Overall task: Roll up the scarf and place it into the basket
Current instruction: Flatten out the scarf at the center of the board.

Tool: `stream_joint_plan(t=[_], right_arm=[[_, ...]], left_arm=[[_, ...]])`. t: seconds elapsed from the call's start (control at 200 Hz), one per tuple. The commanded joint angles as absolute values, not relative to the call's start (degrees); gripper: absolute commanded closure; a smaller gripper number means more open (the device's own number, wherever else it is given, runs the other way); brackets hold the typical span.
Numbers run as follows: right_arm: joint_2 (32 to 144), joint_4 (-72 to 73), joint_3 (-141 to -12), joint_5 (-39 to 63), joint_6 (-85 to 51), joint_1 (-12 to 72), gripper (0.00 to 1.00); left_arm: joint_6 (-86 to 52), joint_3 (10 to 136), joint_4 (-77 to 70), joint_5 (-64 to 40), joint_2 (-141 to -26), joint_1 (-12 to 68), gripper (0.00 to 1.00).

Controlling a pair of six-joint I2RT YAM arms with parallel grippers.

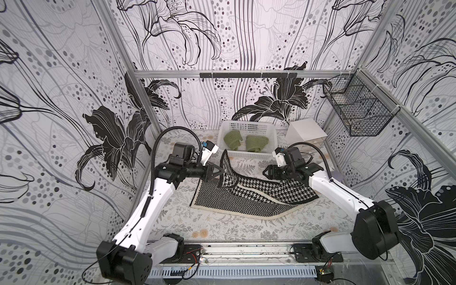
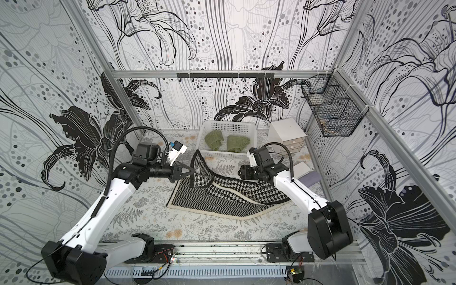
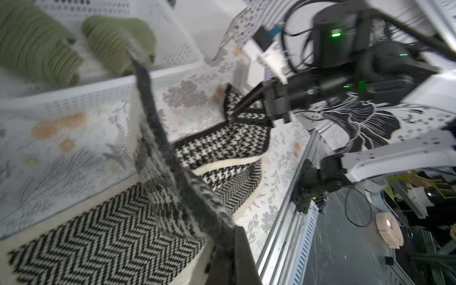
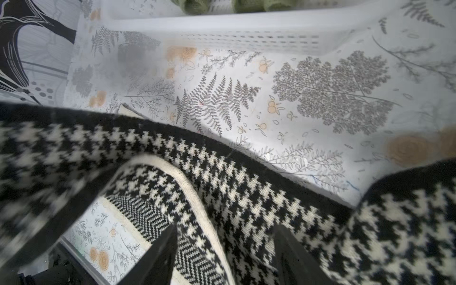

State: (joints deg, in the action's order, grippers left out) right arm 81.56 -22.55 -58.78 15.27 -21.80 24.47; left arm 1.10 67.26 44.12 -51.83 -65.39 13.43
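The black-and-white scarf [image 1: 246, 197] [image 2: 222, 199] lies spread on the flowered table, herringbone on one side and houndstooth on the other. My left gripper [image 1: 222, 170] [image 2: 193, 170] [image 3: 230, 229] is shut on the scarf's dark left edge, holding a fold [image 3: 158, 138] raised in front of the basket. My right gripper [image 1: 264, 172] [image 2: 239, 172] [image 4: 225, 225] is open over the back edge of the scarf's middle, with nothing between its fingers. The white perforated basket [image 1: 246, 155] [image 2: 222, 154] [image 3: 74, 96] [image 4: 246, 24] stands at the back.
Two green rolled cloths [image 1: 233, 139] [image 1: 256, 143] lie in the basket. A small white drawer box [image 1: 306, 135] stands right of it. A black wire basket [image 1: 357, 108] hangs on the right wall. A metal rail [image 1: 246, 249] runs along the table's front.
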Motion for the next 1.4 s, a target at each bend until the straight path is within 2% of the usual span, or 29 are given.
stream_joint_plan(t=[0.0, 0.06, 0.115, 0.16, 0.235, 0.35, 0.471, 0.731, 0.961, 1.106, 1.226, 1.392], right_arm=[[85.8, -22.2, -62.7, 16.1, -18.7, 24.4, 0.35], [87.0, -22.9, -64.1, 14.9, -18.5, 24.4, 0.35], [87.0, -23.3, -64.5, 13.9, -18.8, 24.3, 0.35], [87.1, -23.9, -64.6, 12.6, -19.0, 24.0, 0.35], [88.2, -24.7, -64.5, 11.3, -18.8, 23.6, 0.35], [90.8, -23.6, -64.1, 20.5, -17.3, 23.7, 0.37], [92.1, -22.5, -63.4, 27.9, -14.3, 27.8, 0.38], [101.3, -16.6, -66.1, 29.3, -17.7, 35.0, 0.42], [110.3, -20.8, -80.8, 26.7, -15.5, 38.5, 0.42], [115.3, -27.8, -88.8, 29.5, -11.9, 42.0, 0.41], [113.0, -30.4, -84.2, 32.2, -10.2, 46.1, 0.41], [109.6, -29.6, -76.5, 37.2, -9.5, 51.8, 0.41]], left_arm=[[2.1, 70.2, 42.1, -59.5, -62.6, 17.8, 1.00], [1.8, 70.1, 41.5, -57.6, -58.9, 19.1, 1.00], [2.3, 68.3, 43.2, -46.3, -57.1, 17.7, 1.00], [3.7, 67.3, 46.5, -41.8, -58.8, 14.5, 1.00], [3.8, 66.4, 50.8, -43.6, -64.4, 8.8, 1.00], [2.7, 63.7, 49.4, -42.3, -68.0, 8.6, 1.00], [5.9, 62.6, 51.4, -33.2, -68.4, 10.1, 1.00], [9.0, 62.2, 51.6, -37.0, -65.7, 10.6, 1.00], [9.1, 62.5, 53.2, -36.9, -64.4, 11.5, 1.00], [9.3, 63.0, 53.4, -34.4, -64.7, 11.5, 1.00], [8.0, 63.7, 52.9, -27.4, -65.8, 11.2, 1.00], [7.0, 62.6, 50.0, -24.1, -65.8, 8.4, 1.00]])
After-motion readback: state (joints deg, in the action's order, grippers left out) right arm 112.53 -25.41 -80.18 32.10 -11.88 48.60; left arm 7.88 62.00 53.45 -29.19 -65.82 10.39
